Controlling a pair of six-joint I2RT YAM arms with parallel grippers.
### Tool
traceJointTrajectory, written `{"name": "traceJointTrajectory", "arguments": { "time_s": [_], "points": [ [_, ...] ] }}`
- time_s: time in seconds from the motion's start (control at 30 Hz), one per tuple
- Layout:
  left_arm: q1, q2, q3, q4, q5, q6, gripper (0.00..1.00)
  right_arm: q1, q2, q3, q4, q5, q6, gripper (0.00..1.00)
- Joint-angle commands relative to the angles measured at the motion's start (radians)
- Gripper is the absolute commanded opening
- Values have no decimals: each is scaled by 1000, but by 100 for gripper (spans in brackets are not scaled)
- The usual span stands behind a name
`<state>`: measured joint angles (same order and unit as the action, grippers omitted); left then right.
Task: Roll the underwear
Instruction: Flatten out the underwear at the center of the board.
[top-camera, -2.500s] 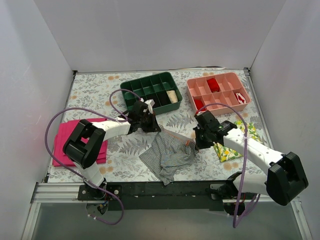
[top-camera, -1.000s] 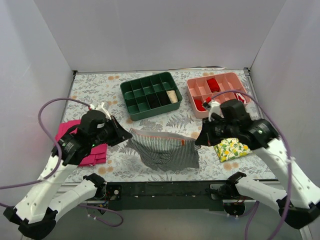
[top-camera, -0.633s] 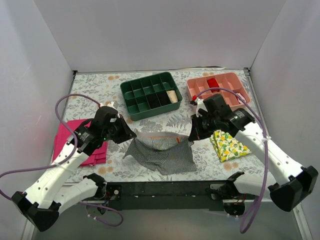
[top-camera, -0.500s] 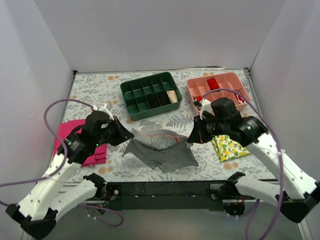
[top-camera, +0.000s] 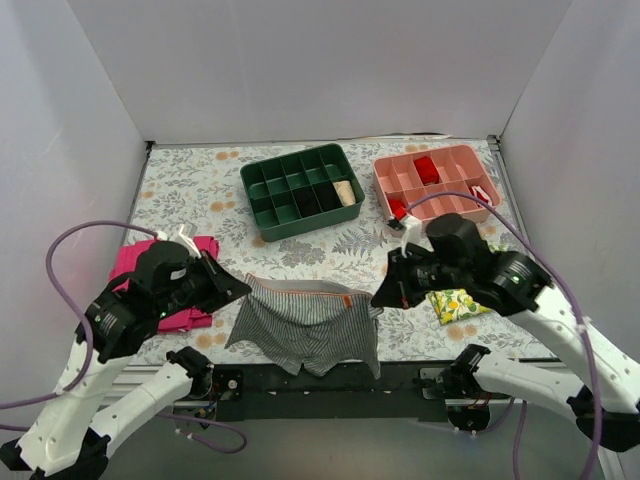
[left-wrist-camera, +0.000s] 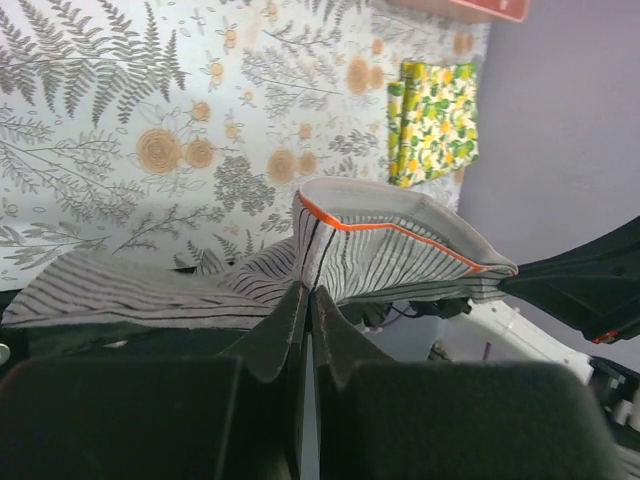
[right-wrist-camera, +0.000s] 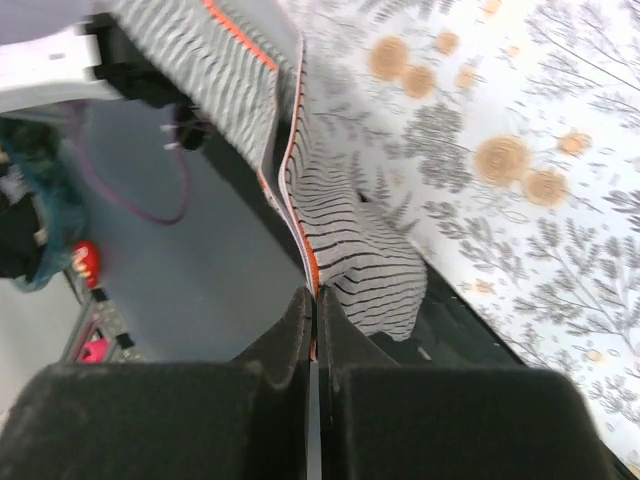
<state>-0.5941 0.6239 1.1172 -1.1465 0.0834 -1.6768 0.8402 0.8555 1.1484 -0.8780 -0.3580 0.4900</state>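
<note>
1. Holding the grey-and-white finely striped soft boxer briefs (top-camera: 305, 325) by the two ends of the waistband, both arms bend inward over the near edge of the floral-patterned table (top-camera: 190, 195).
2. The left gripper (top-camera: 238, 291) points to the right, its fingers pressed together on the left end of the orange-trimmed waistband.
3. The right gripper (top-camera: 378, 298) points to the left and pinches the right end in the same way.
4. The briefs hang spread between them, the lower part reaching over the black front rail (top-camera: 410, 378).
</note>
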Motion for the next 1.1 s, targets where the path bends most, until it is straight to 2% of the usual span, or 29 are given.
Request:
{"name": "traceJointTrajectory", "arguments": {
  "time_s": [0.0,0.13,0.2,0.37,0.43,0.63,0.77,0.8,0.87,0.9,0.93,0.97,1.0,1.03,1.07],
  "points": [
    [-3,127,-23,10,-53,15,0,0,172,20,-36,178,-66,1],
    [-3,264,-75,122,-129,71,0,-87,379,44,-24,249,-219,1],
    [-1,322,-115,224,-160,101,0,-136,439,27,55,212,-281,1],
    [8,519,-180,459,-247,160,0,-243,664,88,114,189,-413,1],
    [25,565,-213,520,-284,184,0,-268,752,128,139,174,-432,1],
    [129,675,-306,746,-271,247,0,-308,922,197,172,192,-470,1],
    [198,709,-330,867,-247,287,9,-329,982,238,198,208,-447,1],
    [203,723,-330,873,-254,293,26,-329,993,244,204,215,-442,1],
    [217,734,-321,872,-280,302,39,-332,1024,261,206,278,-418,2],
    [218,738,-316,861,-290,299,57,-332,1030,267,211,295,-413,12],
    [220,735,-316,852,-298,298,75,-334,1034,269,215,318,-412,16],
    [221,731,-318,838,-312,295,83,-334,1033,269,224,332,-394,20],
    [221,711,-319,829,-318,295,89,-337,1016,258,232,338,-387,35],
    [221,694,-321,812,-320,295,90,-339,1001,249,241,352,-380,37],
    [221,676,-329,808,-303,296,91,-339,979,238,267,382,-361,48]
  ]
}}
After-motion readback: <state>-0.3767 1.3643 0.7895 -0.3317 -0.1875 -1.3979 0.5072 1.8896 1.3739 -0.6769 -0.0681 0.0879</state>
